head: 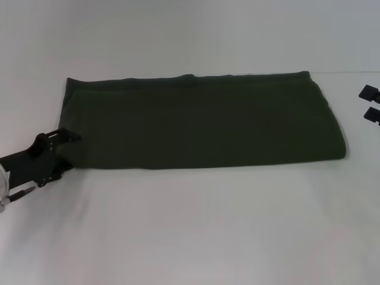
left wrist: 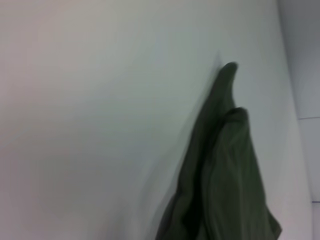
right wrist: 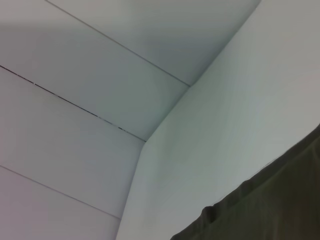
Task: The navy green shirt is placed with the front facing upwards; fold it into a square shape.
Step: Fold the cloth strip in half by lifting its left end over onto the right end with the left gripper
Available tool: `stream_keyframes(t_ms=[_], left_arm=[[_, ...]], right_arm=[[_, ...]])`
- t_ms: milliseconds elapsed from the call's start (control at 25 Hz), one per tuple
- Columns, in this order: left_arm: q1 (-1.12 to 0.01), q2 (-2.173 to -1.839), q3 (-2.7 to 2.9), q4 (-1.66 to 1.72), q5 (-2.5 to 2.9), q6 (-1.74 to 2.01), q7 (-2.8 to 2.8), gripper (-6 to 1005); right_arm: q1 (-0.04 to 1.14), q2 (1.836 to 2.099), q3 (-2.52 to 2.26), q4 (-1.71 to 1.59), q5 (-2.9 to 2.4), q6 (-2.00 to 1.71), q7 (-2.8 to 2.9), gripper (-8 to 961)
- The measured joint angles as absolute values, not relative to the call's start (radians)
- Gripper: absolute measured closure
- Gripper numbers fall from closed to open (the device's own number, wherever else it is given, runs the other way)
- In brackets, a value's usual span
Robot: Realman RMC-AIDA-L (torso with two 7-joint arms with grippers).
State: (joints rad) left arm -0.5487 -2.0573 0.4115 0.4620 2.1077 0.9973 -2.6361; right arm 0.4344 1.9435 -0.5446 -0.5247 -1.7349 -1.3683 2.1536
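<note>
In the head view, you can see the navy green shirt (head: 202, 122) lying flat across the far half of the white tabletop (head: 190, 225) as a long, wide band, with no lettering, sleeves or collar showing, so I judge the lengthwise folds done. What is left for you is to bring the 2 ends together, because the band is far wider than it is deep and not yet a square. Your left gripper (head: 59, 155) sits at the shirt's near-left corner, touching the cloth edge; it is open and has not clamped the fabric. Your right gripper (head: 370, 102) waits at the tabletop's right edge, apart from the shirt, and it is open too. In the left wrist view, bunched shirt folds (left wrist: 220, 180) rise close to the camera, with no fingers visible. In the right wrist view, only a shirt edge (right wrist: 265, 210) on the tabletop shows.
</note>
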Motion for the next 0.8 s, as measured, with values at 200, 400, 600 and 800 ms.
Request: stream_keyframes(t_ms=[200, 400, 600, 800], left_arm=[[-0.563, -2.057, 0.411, 0.462, 2.117, 0.974, -2.64, 235], [-0.583, -2.059, 0.403, 0.463, 2.092, 0.974, -2.591, 234], [-0.561, -2.056, 0.4, 0.472, 2.009, 1.162, -2.479, 235], [-0.55, -2.055, 0.421, 0.462, 2.103, 1.075, -2.566, 235]], right_arm=[[0.43, 1.943, -0.545, -0.518, -1.736, -1.368, 2.154, 99], [0.422, 1.944, -0.545, -0.518, -1.736, -1.369, 2.153, 100], [0.422, 1.945, -0.545, -0.517, -1.734, -1.372, 2.152, 100], [0.413, 1.946, -0.544, -0.514, -1.737, -1.37, 2.151, 100]])
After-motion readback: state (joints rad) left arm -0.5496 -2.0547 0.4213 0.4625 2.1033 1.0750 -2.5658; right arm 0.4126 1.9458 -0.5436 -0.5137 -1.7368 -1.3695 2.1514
